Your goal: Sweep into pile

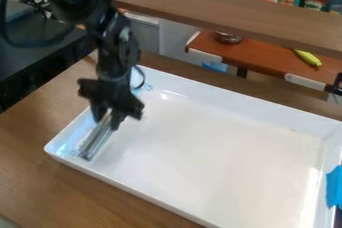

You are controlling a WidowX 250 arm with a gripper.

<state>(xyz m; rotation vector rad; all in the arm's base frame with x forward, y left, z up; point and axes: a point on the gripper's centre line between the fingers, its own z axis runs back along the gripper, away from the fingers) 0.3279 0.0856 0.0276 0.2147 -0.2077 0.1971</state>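
- Hanging over the left end of the tray, left of the frame's middle, the black two-finger gripper (107,120) pinches the upper end of a long, narrow, shiny silver tool (95,142).
- The silver tool slants down and leftward from the fingers, its lower end inside the tray near the left corner.
- The large white rectangular tray with raised walls (234,101) spans the centre and lower right; small blue marks (147,87) show in its upper-left corner.
- Bright blue tape (335,187) is on the tray's wall at the right edge.
- Under the tray is a brown wooden table (27,137).
- Beyond it, a brown wooden plank (220,2) crosses the top; a reddish-brown counter (260,59) at upper right holds a slender yellow-green object (308,58).
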